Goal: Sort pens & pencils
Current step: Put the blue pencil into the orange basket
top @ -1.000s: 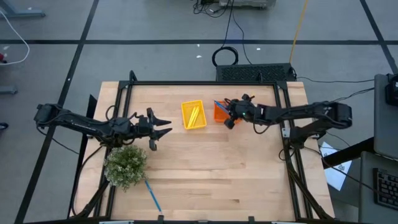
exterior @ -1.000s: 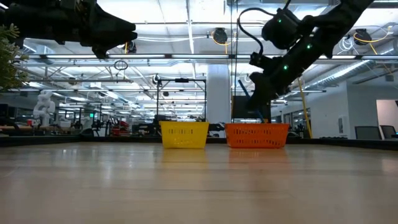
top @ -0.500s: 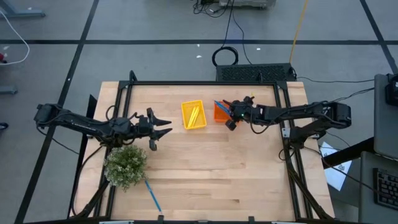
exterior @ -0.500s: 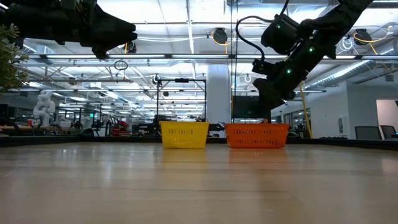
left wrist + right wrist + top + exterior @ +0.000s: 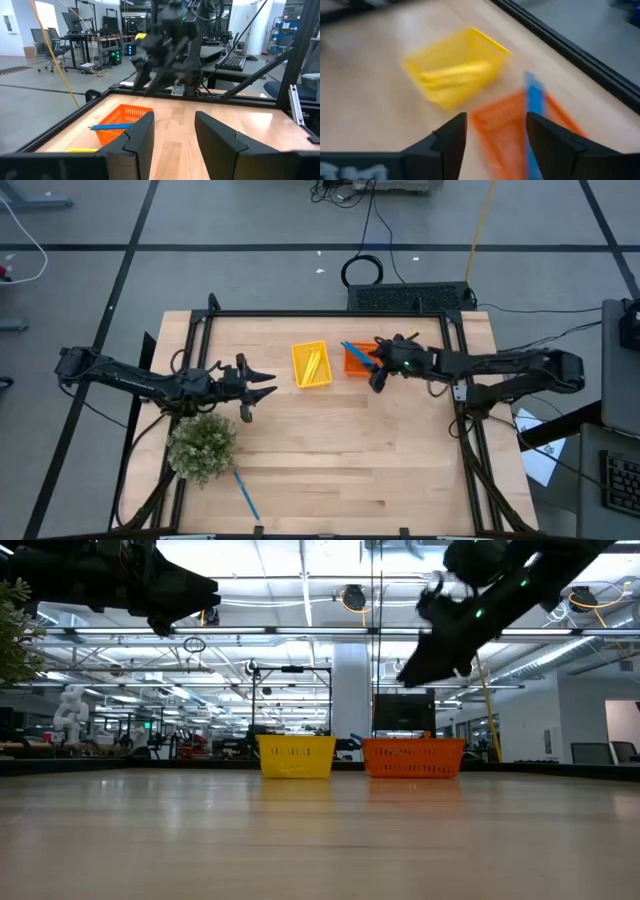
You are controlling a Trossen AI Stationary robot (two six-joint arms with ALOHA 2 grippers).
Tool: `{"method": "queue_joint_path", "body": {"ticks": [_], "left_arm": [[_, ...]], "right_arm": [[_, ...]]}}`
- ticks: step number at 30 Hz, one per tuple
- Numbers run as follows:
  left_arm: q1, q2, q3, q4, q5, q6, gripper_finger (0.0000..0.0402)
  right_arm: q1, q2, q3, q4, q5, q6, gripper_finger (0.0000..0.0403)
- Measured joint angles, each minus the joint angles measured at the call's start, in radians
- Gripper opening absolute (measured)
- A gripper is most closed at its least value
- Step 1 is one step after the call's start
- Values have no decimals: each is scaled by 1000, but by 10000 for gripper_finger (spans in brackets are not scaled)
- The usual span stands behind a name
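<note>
An orange tray [image 5: 354, 361] and a yellow tray [image 5: 311, 365] stand side by side at the far middle of the table. A blue pen [image 5: 356, 351] lies slanting across the orange tray, one end over its rim [image 5: 111, 127]. Yellow pencils [image 5: 454, 74] lie in the yellow tray. Another blue pen [image 5: 246, 494] lies on the table near the front edge, beside a potted plant [image 5: 203, 444]. My right gripper [image 5: 373, 379] hovers open above the orange tray's near right side, holding nothing. My left gripper [image 5: 268, 386] hangs open left of the yellow tray, high above the table [image 5: 205, 588].
The plant stands at the near left of the table. A dark metal frame [image 5: 330, 313] runs around the table's edges. Bare wood [image 5: 380, 460] spreads across the near right half of the table.
My right gripper has opened and let go of a blue pen, which now lies across the orange tray. The gripper has risen and drawn back a little toward the table's right edge.
</note>
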Motion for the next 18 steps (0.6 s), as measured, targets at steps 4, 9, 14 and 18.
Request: {"method": "queue_joint_path", "body": {"ticks": [4,9,14,18], "left_arm": [[0,0,0,0,0,-4,147],[0,0,0,1,0,-12,147],[0,0,0,2,0,-16,147],[0,0,0,2,0,-17,147]], "right_arm": [[98,-84,-87,190,-39,-10,210],[224,-104,-278,662,-40,-55,210],[281,-96,-420,986,-41,-98,206],[288,-96,-470,1076,-40,-103,206]]}}
